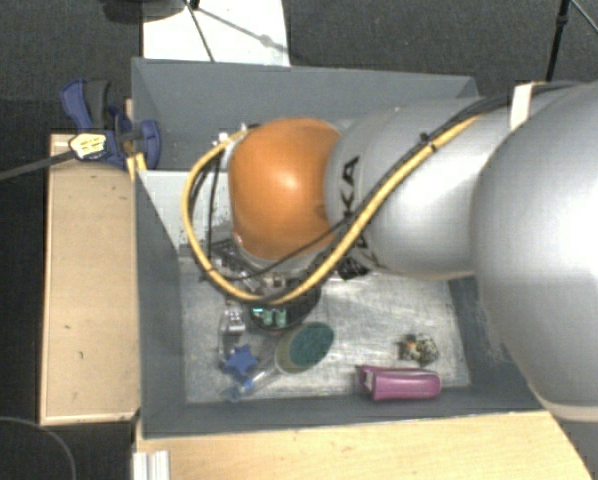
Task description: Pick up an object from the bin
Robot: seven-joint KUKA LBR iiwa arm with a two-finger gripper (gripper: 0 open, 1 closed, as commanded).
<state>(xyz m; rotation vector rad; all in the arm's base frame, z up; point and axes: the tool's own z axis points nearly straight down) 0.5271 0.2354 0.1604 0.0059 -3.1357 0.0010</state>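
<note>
I cannot tell if the pincer [235,336] is apart or together above the small blue lumpy thing [241,366], beside a round green disc [308,346], in the near left corner of the grey metal bin [164,298].

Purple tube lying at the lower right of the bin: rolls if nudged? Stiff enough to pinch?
Probably rolls: the purple tube looks rounded and lies on its side on the flat bin floor. Likely stiff, since it keeps a straight outline. Its smooth-looking skin may slip.
</note>
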